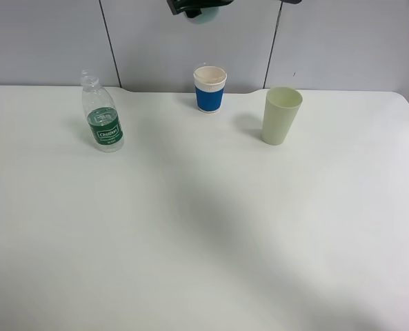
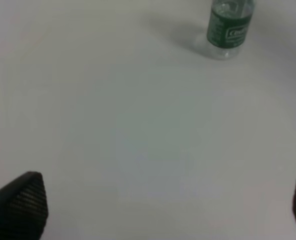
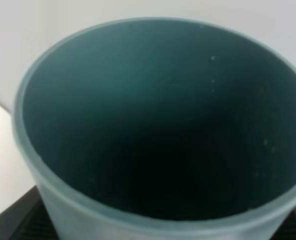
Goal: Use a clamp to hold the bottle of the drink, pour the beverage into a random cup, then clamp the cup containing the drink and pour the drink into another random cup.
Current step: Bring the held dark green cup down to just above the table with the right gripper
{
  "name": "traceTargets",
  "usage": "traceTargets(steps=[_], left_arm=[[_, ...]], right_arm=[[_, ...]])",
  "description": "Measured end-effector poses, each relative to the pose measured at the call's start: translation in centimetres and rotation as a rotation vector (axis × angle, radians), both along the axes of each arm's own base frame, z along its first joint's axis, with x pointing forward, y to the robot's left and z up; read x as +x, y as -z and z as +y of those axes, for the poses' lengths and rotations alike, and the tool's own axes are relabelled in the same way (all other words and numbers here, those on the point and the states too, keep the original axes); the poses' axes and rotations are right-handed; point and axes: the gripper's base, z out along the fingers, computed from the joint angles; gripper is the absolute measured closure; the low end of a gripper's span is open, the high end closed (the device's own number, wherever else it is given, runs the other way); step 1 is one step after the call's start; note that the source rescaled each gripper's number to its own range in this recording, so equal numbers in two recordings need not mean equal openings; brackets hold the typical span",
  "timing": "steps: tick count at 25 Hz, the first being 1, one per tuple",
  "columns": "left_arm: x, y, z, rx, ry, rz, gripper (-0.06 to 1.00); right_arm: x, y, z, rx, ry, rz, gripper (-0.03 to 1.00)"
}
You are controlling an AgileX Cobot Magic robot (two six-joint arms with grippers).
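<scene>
The teal cup (image 3: 157, 125) fills the right wrist view, mouth toward the camera, with droplets on its dark green inner wall. My right gripper (image 3: 157, 227) is shut on it, and dark pads (image 3: 18, 220) show at its sides. In the exterior high view that gripper (image 1: 197, 5) and a sliver of the teal cup (image 1: 203, 16) hang at the top edge, above the white paper cup with the blue band (image 1: 210, 88). The clear bottle with the green label (image 1: 102, 121) (image 2: 230, 27) stands upright at the back left. My left gripper (image 2: 167, 207) is open over bare table, well short of the bottle.
A taller pale yellow-green tumbler (image 1: 281, 115) stands upright to the right of the paper cup. The white table (image 1: 204, 234) runs back to a grey panelled wall. A black cable crosses the top right corner.
</scene>
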Motion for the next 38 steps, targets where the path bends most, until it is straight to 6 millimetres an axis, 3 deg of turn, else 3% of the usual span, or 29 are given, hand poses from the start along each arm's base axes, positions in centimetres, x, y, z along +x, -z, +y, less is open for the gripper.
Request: traceTargets(steps=[5, 9, 13, 19, 26, 38], left_arm=[[0.0, 0.0, 0.0, 0.0, 0.0, 0.0, -0.06], [0.0, 0.0, 0.0, 0.0, 0.0, 0.0, -0.06], [0.0, 0.0, 0.0, 0.0, 0.0, 0.0, -0.06], [0.0, 0.0, 0.0, 0.0, 0.0, 0.0, -0.06], [0.0, 0.0, 0.0, 0.0, 0.0, 0.0, -0.06], [0.0, 0.0, 0.0, 0.0, 0.0, 0.0, -0.06]], right_arm=[[-3.8, -0.5, 1.8, 0.142, -0.187, -0.054, 0.97], [-6.0, 0.4, 2.1, 0.284, -0.218, 0.013, 0.97], [-7.1, 3.5, 1.8, 0.302, -0.204, 0.093, 0.97], [-9.2, 8.5, 0.4, 0.183, -0.241, 0.111, 0.97], [-11.2, 11.8, -1.4, 0.152, -0.237, 0.051, 0.97], [-10.9, 19.3, -1.2, 0.154, -0.222, 0.098, 0.97]])
